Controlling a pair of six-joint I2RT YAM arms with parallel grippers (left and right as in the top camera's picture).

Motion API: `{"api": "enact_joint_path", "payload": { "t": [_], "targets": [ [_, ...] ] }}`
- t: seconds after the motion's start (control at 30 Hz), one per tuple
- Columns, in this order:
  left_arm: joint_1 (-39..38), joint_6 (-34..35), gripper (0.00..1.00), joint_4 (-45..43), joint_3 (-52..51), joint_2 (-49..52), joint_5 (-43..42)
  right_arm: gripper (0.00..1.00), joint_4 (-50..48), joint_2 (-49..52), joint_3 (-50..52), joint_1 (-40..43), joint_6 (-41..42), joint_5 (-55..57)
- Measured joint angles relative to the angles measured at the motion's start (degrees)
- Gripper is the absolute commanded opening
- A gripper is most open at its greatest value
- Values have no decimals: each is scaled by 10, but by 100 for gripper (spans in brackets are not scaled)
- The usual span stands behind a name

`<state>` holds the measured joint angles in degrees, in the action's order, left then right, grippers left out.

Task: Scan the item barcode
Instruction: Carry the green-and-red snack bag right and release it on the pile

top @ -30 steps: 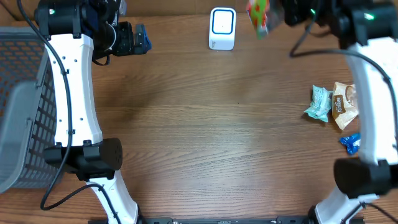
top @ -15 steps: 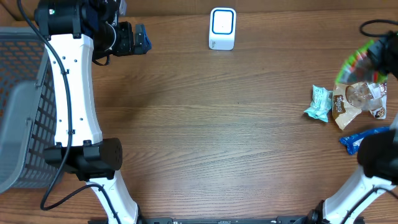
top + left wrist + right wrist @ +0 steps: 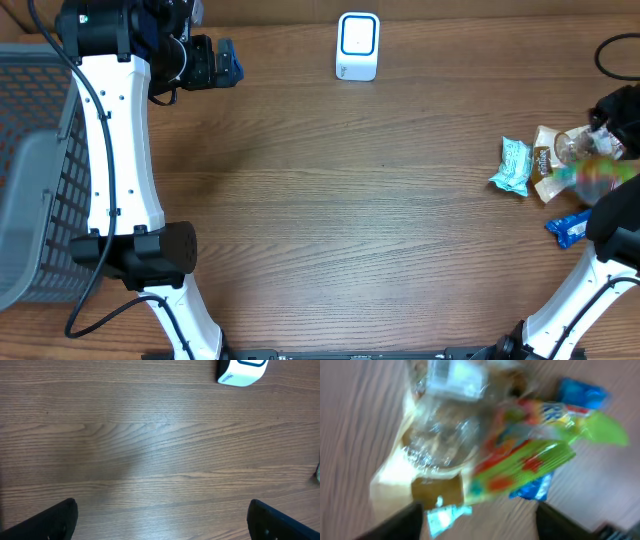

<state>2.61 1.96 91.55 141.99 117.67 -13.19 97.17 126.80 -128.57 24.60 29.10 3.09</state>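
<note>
Wooden tabletop (image 3: 330, 200) — white scanner (image 3: 357, 45) at 12 o'clock, grey basket (image 3: 30, 170) at 9. At 3 o'clock the blurred green packet (image 3: 598, 178) overlaps a tan packet (image 3: 546, 166) and a blue packet (image 3: 565, 229), with a teal packet (image 3: 513, 166) beside. Right tool (image 3: 479, 510) spread wide, gripping nothing; left tool (image 3: 160, 507) agape — empty.

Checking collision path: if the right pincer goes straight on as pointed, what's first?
Likely the green-and-red snack packet, with the clear-wrapped snack behind it; blur leaves depth unclear.
</note>
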Motion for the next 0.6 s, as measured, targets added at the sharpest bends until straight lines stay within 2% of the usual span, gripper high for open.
{"api": "enact_joint_path", "payload": {
  "t": [0.27, 0.43, 0.53, 0.6],
  "targets": [
    [0, 0, 100, 0, 0, 0, 0, 79, -2, -39, -30, 0, -122, -210],
    [0, 0, 100, 0, 0, 0, 0, 88, -3, -168, -36, -4, -168, -274],
    [0, 0, 100, 0, 0, 0, 0, 100, -3, -277, -46, -16, -189, -290],
    [0, 0, 100, 0, 0, 0, 0, 100, -3, -343, -52, -31, -197, -298]
  ]
}}
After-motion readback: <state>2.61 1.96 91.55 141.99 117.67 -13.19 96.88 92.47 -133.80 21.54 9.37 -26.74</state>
